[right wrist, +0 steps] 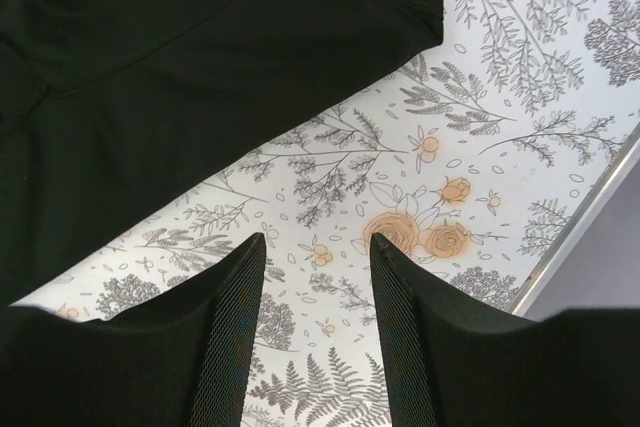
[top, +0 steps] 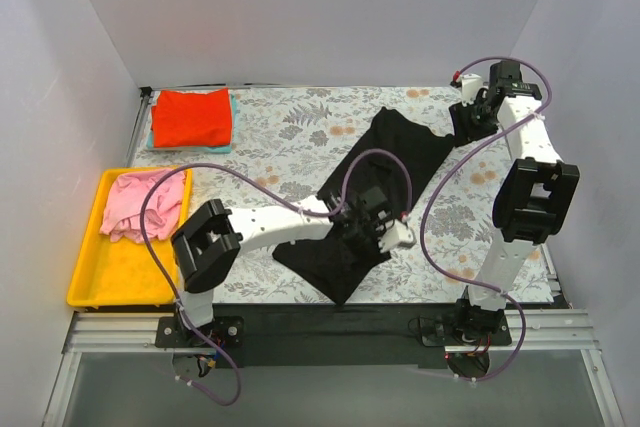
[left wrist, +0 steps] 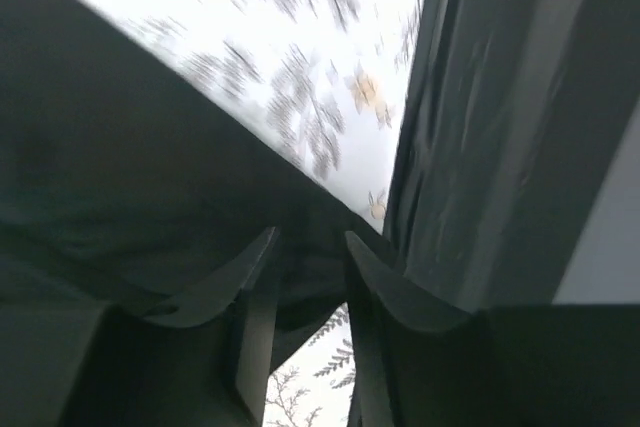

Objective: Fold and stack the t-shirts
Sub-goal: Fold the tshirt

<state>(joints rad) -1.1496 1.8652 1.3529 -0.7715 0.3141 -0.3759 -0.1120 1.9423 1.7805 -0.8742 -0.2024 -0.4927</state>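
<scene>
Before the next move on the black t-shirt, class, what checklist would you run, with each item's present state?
1. The right gripper is empty: ok; jaws apart over the bare table cloth.
2. The right gripper is over the black t-shirt: not ok; it hangs beside the shirt, not above it.
3. The left gripper holds the shirt: cannot tell; jaws apart, black cloth close around them.
4. The stack is started: ok; the red-orange t-shirt lies folded on the teal t-shirt.
5. The pink t-shirt is folded: not ok; crumpled in the yellow tray.
</scene>
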